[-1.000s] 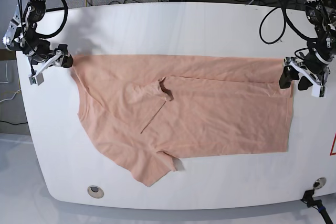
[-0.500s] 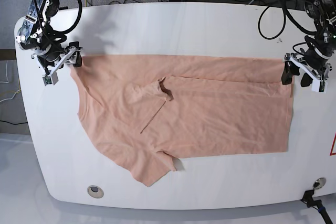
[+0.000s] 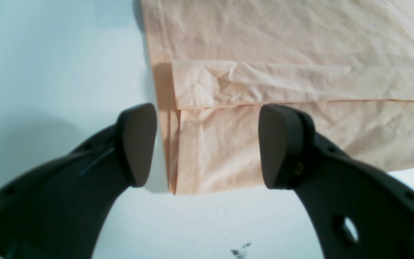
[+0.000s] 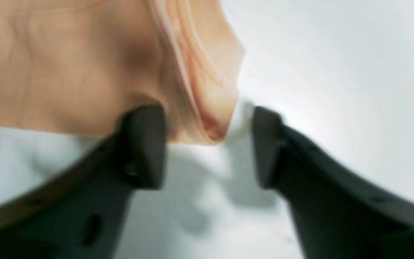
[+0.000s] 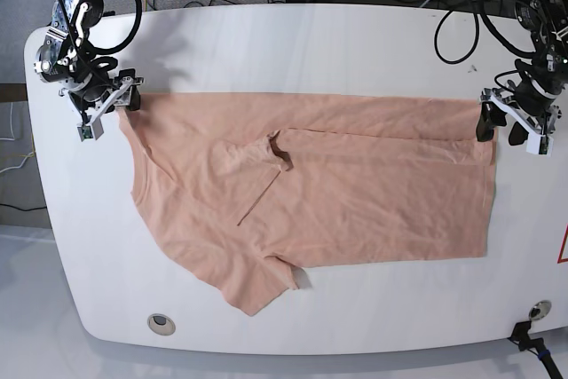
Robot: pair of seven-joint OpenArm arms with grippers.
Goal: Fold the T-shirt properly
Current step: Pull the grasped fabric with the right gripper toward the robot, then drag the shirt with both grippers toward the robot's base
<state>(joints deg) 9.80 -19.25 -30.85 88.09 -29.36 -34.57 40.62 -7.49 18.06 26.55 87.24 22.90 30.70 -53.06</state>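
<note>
T-shirt (image 5: 311,188) lies flat across the white table (image 5: 293,42), one long side already folded over. Both grippers, left (image 3: 207,145) and right (image 4: 208,145), stand open astride opposite corners; each should pinch every layer before lifting.

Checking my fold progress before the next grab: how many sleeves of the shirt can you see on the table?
2. One sleeve sticks out at the near edge of the T-shirt; the other sleeve lies folded over the body near the middle. None seems hidden.

The T-shirt (image 5: 311,193) lies spread on the table (image 5: 293,42); the right gripper (image 5: 114,106) and left gripper (image 5: 501,126) stand at its opposite far corners.
</note>
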